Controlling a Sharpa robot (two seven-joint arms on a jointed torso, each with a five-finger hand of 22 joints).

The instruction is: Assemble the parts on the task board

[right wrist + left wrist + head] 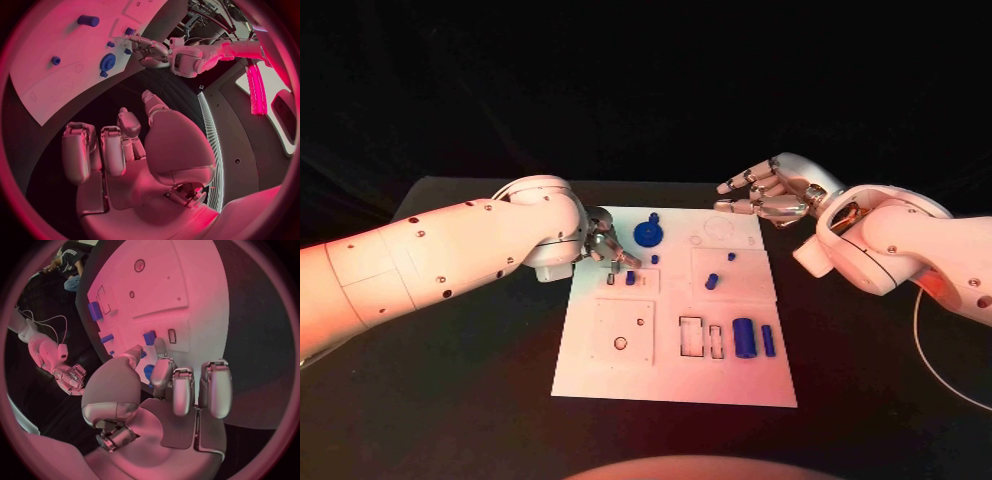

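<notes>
the white task board (610, 375) lies mid-table with blue parts on it: a round knob (648, 234) near its far edge, a peg (713, 282) in the middle and two bars (746, 339) by the empty slots. the left hand (606, 250) hovers over small blue parts (630, 278) at the board's left side; the right hand (764, 192) hovers off the far right corner, fingers curled, holding nothing

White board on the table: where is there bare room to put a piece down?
The white task board is bare along its near edge, below the two blue cylinders. The far left corner is crowded: the left robot hand hovers among small blue parts.
</notes>
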